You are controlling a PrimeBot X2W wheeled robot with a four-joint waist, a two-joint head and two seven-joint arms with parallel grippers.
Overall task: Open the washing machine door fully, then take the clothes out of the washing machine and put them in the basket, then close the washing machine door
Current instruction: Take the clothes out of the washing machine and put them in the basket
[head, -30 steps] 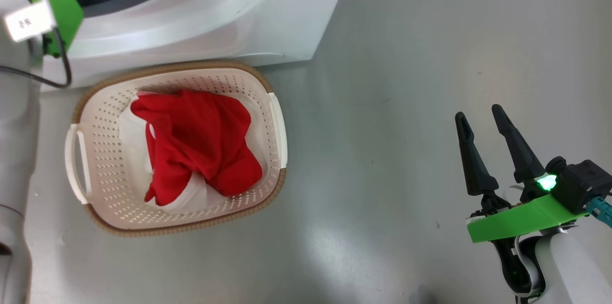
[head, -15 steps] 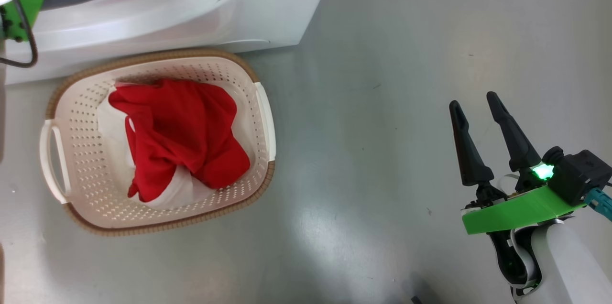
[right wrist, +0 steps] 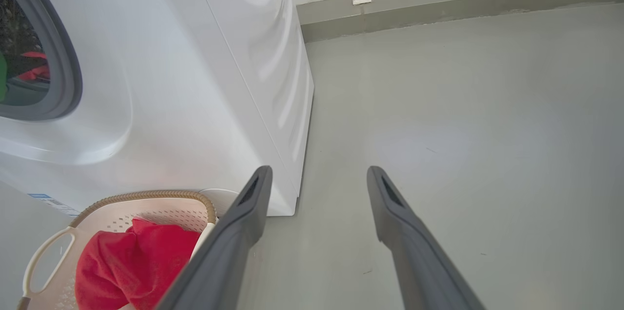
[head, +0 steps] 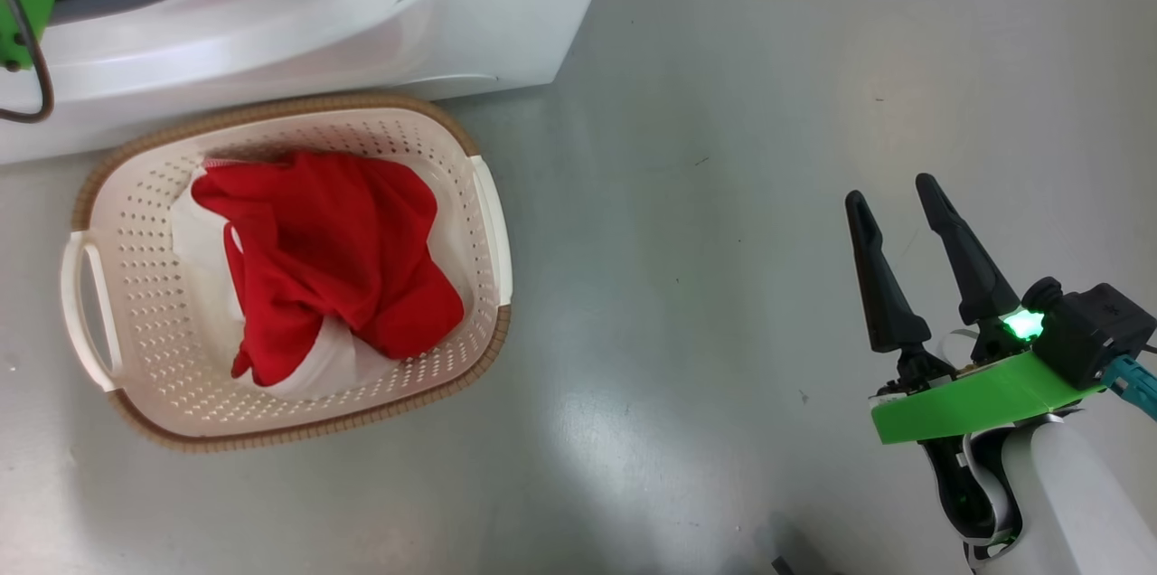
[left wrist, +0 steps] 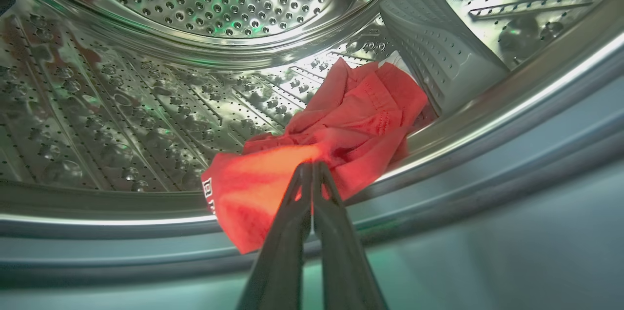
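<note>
Your left jaws are clamped on a red garment (left wrist: 351,115) at their tips — inside the steel drum (left wrist: 122,115). Your right jaws stand apart; the basket (head: 145,313) holding red clothes (head: 334,259) lies left of them.

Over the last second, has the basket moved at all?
No. The basket keeps its place below the washing machine front; both slid left together in the head view, so the camera moved.

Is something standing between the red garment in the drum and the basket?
Yes, the drum's rim and the washing machine's front wall do. The left gripper is shut on the garment at the drum's lip; the basket, open-topped, already holds red clothes.
</note>
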